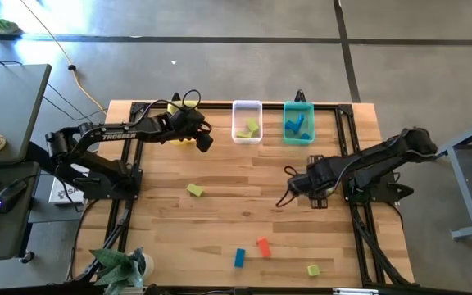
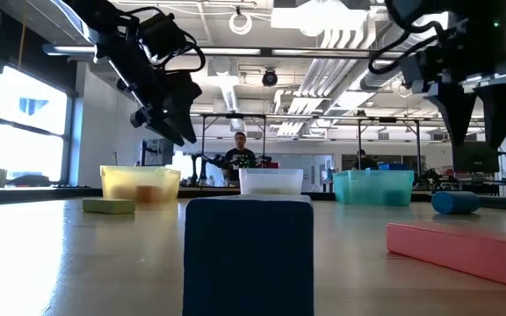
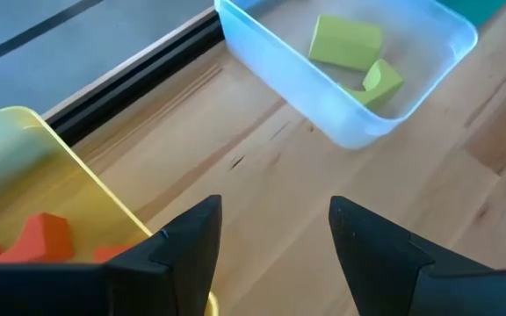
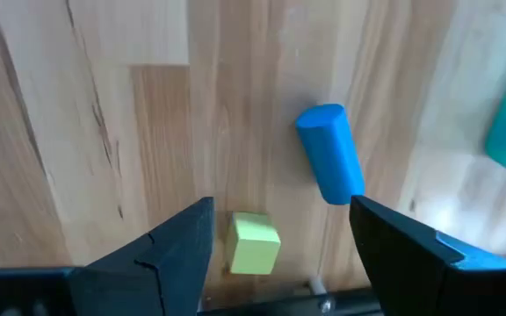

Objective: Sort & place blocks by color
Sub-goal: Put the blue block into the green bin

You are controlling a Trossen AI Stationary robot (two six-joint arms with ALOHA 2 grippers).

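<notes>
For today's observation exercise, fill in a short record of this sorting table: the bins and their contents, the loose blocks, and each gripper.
yellow bin: red-orange blocks inside
clear bin: yellow-green blocks inside
teal bin: blue blocks inside
loose on table: yellow-green block, blue block, red-orange block, second yellow-green block
left gripper: open, empty, beside the yellow bin
right gripper: open, empty, above a blue cylinder and a small yellow-green cube

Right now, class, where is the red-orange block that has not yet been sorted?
In the high view the red-orange block lies loose on the table near the front edge, just right of a blue block and left of a yellow-green cube.
</notes>
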